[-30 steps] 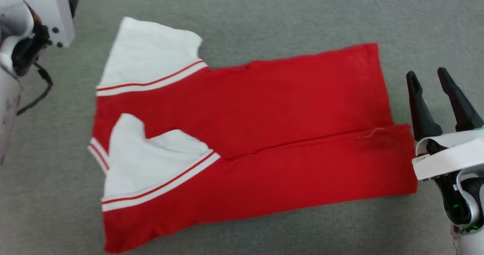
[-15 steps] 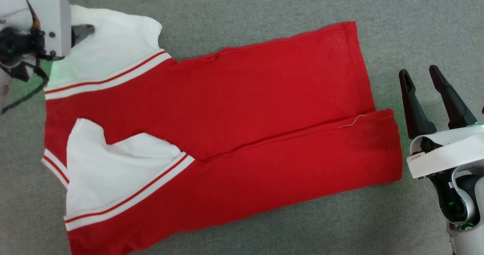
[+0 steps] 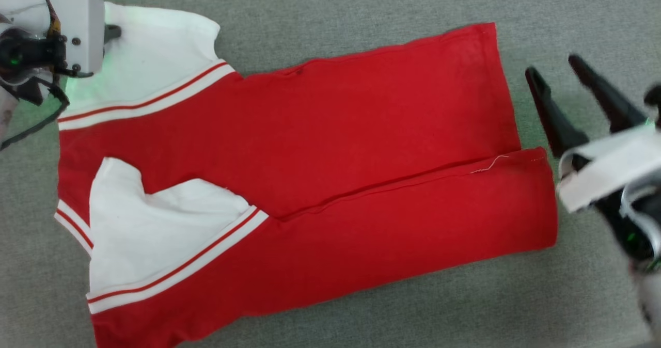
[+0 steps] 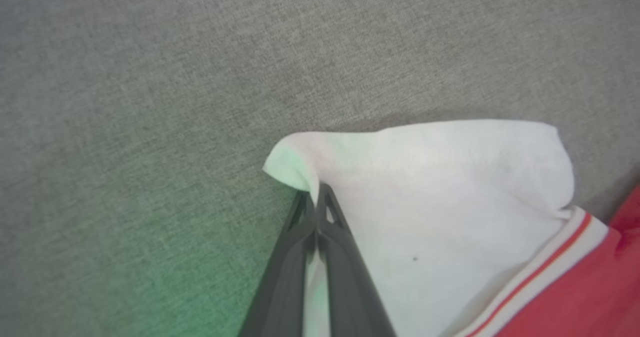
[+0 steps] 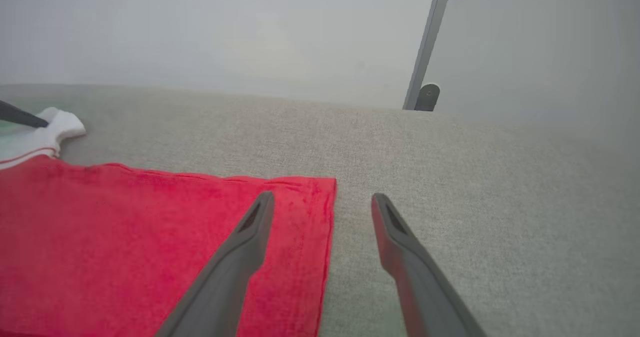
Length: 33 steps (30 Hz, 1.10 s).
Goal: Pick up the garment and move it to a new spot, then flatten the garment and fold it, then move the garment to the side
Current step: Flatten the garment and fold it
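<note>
A red jersey-style garment with white sleeves and double-stripe trim lies spread on a grey woven fabric surface. Its near side appears folded in over the body. Its long axis runs side to side across the head view: sleeves toward the robot's left, hem toward its right.

The left gripper, two long dark fingers, is pinched together on the outer corner of the far white sleeve, with the cloth bunched at the tips.

The right gripper hangs with its fingers spread apart, holding nothing. It sits just beside the far hem corner — one finger over the red edge, the other over bare surface. The hem lies toward the robot's left of this claw, so the right arm is plainly the nearer one for that end — a short inward reach looks enough.
</note>
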Motion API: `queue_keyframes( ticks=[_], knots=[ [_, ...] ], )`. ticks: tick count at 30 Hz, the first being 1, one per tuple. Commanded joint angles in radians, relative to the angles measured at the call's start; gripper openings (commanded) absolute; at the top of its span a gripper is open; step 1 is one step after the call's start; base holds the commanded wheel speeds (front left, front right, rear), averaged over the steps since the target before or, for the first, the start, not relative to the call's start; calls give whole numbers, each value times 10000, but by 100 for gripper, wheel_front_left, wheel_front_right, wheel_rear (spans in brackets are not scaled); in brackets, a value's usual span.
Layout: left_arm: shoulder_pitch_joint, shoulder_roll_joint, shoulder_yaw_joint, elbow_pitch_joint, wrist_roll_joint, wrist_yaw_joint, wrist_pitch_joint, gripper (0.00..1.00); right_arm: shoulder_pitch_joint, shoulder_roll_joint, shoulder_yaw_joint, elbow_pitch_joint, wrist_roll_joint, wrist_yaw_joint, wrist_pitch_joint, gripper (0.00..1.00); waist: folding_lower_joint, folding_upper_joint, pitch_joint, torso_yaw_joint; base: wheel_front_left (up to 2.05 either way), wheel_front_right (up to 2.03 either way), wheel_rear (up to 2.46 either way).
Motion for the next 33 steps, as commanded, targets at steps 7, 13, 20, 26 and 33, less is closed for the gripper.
queue_keyframes(
  ticks=[7,13,20,26,33],
  knots=[
    [-1,-390,-664,-186,-386,-20,-349,0,-2835,-988,1418,1636,1068,-11,3325,100,0,0,164,545,0,0,0],
    [-198,-597,-1144,-395,-652,-20,-664,0,-4371,-1393,2228,3286,1745,-11,5499,100,0,0,295,1016,0,0,0],
    [-383,-686,-1566,-488,-964,-19,-949,0,-5079,-1522,2813,4407,1962,-11,6383,100,0,0,345,1286,0,0,0],
    [-328,-873,-1812,-529,-1454,-19,-1517,0,-5293,-1604,3204,5121,2102,-11,6027,0,0,0,170,1514,0,0,0],
    [204,-1178,-1804,-858,-2335,-19,-2989,0,-4889,-2112,3399,5556,2322,-11,4904,0,0,0,-1142,2093,0,0,0]
  ],
)
